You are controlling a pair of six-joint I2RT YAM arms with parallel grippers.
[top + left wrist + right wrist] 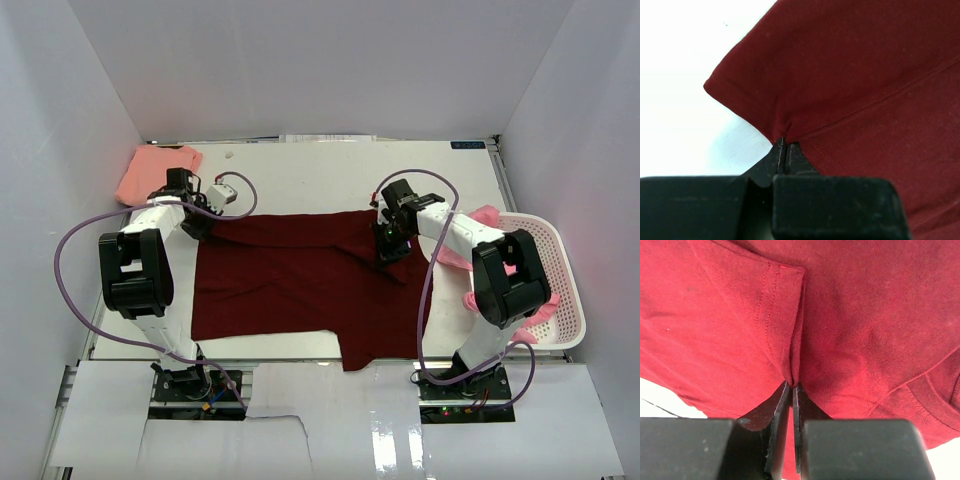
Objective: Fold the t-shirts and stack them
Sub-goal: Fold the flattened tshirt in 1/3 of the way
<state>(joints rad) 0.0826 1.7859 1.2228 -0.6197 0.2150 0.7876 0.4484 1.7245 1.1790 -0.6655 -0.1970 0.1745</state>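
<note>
Right by the arm bases, the dark maroon cotton t-shirt (290, 285) lies spread flat on the white table (300, 175), one lower corner trailing toward the near edge, its far side already folded over onto the body. Beyond its middle, the left arm reaches down to its far edge and the right arm to a folded-in sleeve just inside it. The left gripper (784, 150) has its jaws pressed together on a small pucker of maroon cloth beside a stitched bottom hem, at the shirt's far left corner. The right gripper (792, 390) pinches a ridge of the same fabric near a double-stitched hem, with only a thin slit between its jaws and the cloth caught in it. Holding two far points at once seems meant to lay the corner and sleeve of the folded-over side down neatly. I judge this an early fold, with stacking ahead. Off to the right, the white plastic mesh basket (570, 300) holds brighter pink shirts (487, 216), probably next in line. Farthest away, at the table's far left corner, a salmon-pink t-shirt (150, 172) sits in a compact squarish heap, apart from the maroon one, perhaps where the stack begins.
</note>
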